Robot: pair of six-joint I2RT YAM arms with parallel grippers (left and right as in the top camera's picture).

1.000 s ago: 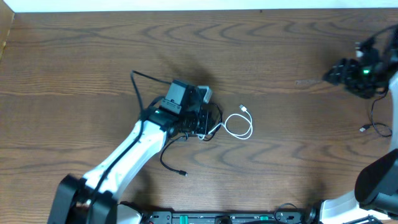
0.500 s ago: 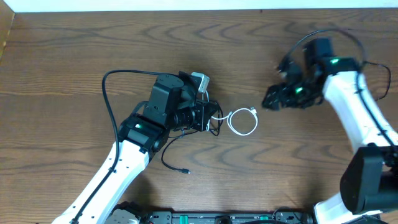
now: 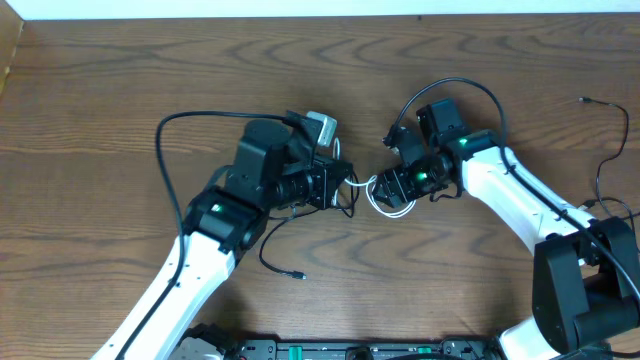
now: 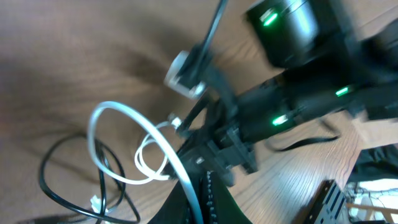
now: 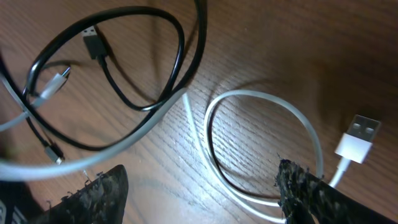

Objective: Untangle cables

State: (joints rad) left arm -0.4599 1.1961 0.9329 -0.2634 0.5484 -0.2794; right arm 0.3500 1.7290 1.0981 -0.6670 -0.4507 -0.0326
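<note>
Separating step, early. Left tool [image 3: 330,187] looks pinched on white cable [image 5: 258,93] at the black cable [image 5: 181,37] tangle. Right tool [image 5: 199,179] spread, straddling the white loop beside the tangle. Next: close on loop, pull clear.

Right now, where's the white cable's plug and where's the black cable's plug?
white cable [image 5: 358,133]: right wrist view, on its silver-tipped plug end.
black cable [image 5: 94,42]: right wrist view, on its plug end.
</note>
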